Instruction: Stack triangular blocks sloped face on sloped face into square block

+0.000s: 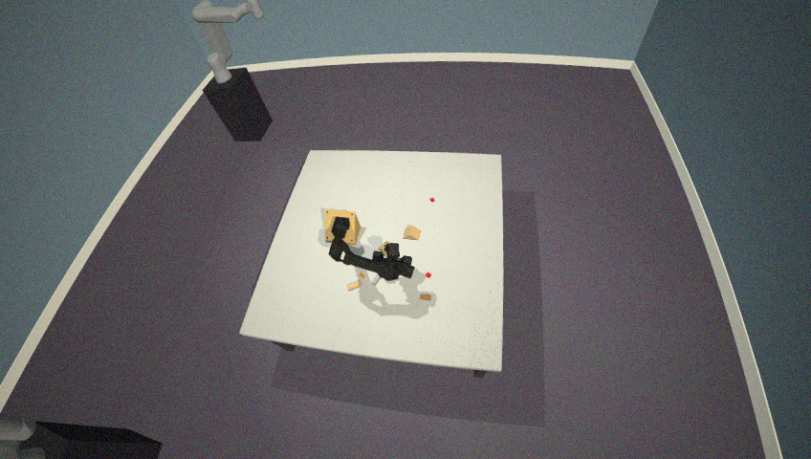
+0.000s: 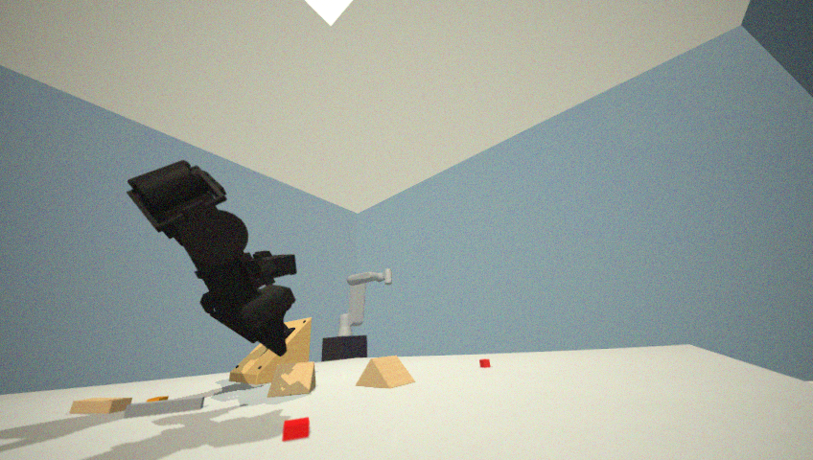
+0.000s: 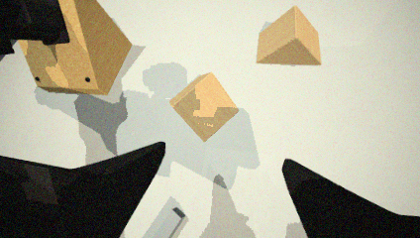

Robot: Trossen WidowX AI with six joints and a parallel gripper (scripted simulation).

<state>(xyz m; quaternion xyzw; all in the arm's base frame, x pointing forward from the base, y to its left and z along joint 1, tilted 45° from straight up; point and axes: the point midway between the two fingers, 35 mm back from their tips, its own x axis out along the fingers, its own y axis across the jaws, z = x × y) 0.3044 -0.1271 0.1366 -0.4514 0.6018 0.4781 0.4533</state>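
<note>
One tan triangular block (image 1: 411, 232) (image 2: 385, 373) (image 3: 295, 45) rests on the white table (image 1: 455, 329), its ridge up. The other tan triangular block (image 1: 383, 247) (image 2: 291, 382) (image 3: 215, 99) rests apart from it, nearer the arm's mount and partly in the arm's shadow. In the top view the arm partly hides this block. My gripper (image 3: 224, 156) is open and empty, above the table. In the wrist view the shadowed block shows beyond and between the spread fingertips, and the first block lies farther off at the upper right.
The wooden mount (image 1: 353, 234) (image 2: 301, 341) (image 3: 106, 50) stands beyond the shadowed block. A grey bar (image 1: 375, 279) (image 2: 164, 406) (image 3: 160, 220), an orange piece (image 1: 361, 274) and a tan flat block (image 1: 354, 285) (image 2: 101, 404) lie together. Two red cubes (image 1: 431, 199) (image 2: 295, 428) and a brown block (image 1: 426, 296) lie apart.
</note>
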